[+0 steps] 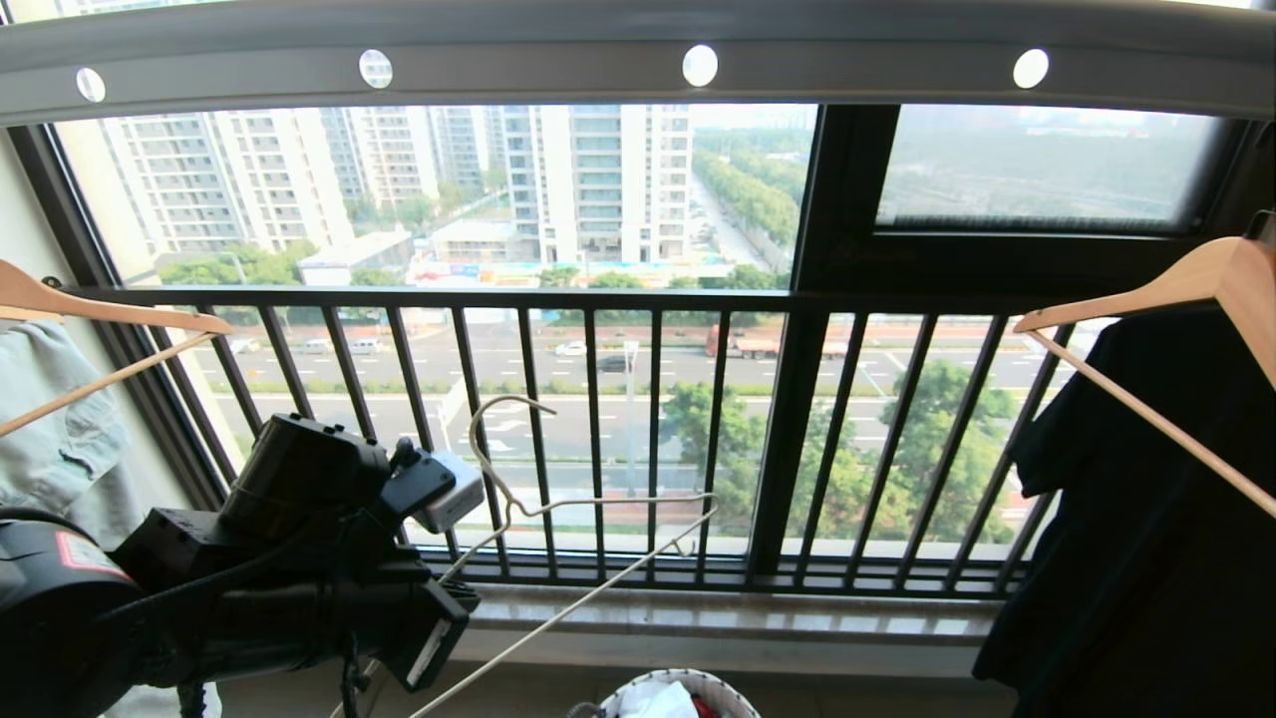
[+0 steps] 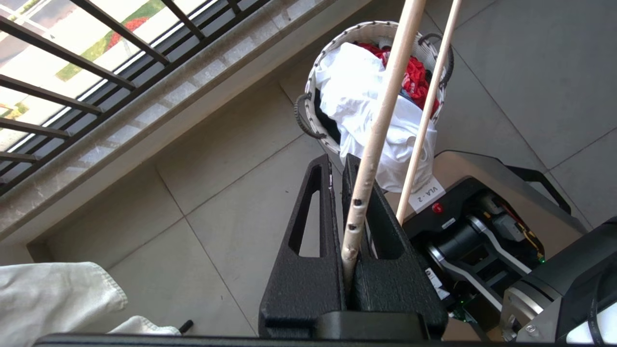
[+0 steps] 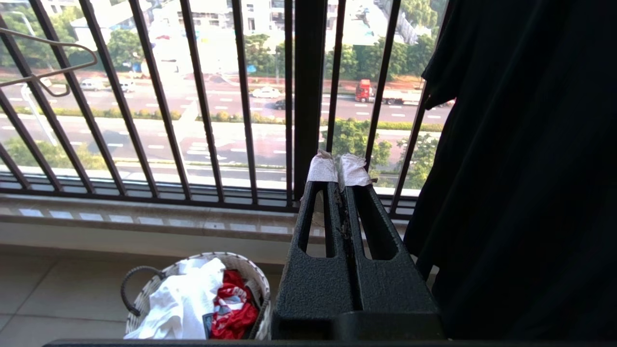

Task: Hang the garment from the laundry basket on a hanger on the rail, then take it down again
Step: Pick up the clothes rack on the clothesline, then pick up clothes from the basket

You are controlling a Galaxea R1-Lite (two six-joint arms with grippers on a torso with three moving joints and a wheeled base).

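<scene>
Nearest to us, our left hand (image 2: pixel 348 193) is sitting low on the left of the head view, its fingers pressed together on one bar of the hanger (image 1: pixel 558 558), the cream-white wire one. In the left wrist view that bar is running up out of the closed fingers, with a second, thinner bar beside it. In the head view the hanger is leaning up and to the right in front of the black window railing (image 1: pixel 618 299), its hook lying well below the rail (image 1: pixel 638 50), the grey overhead bar with round holes. Below us, the laundry basket (image 2: pixel 332 43) is standing on the tiled floor (image 2: pixel 202 193) near the window sill, and the garment (image 2: pixel 356 91) is lying crumpled inside it, spilling over the rim, with a red garment (image 2: pixel 414 77) tucked beside it. Our right hand (image 3: pixel 340 166) is hanging idle with its taped fingers shut on nothing, facing the railing, just beside a black garment (image 3: pixel 520 168) on a wooden hanger (image 1: pixel 1196 279). Another wooden hanger (image 1: pixel 100 314) is carrying a pale denim piece (image 1: pixel 50 419) at far left.
</scene>
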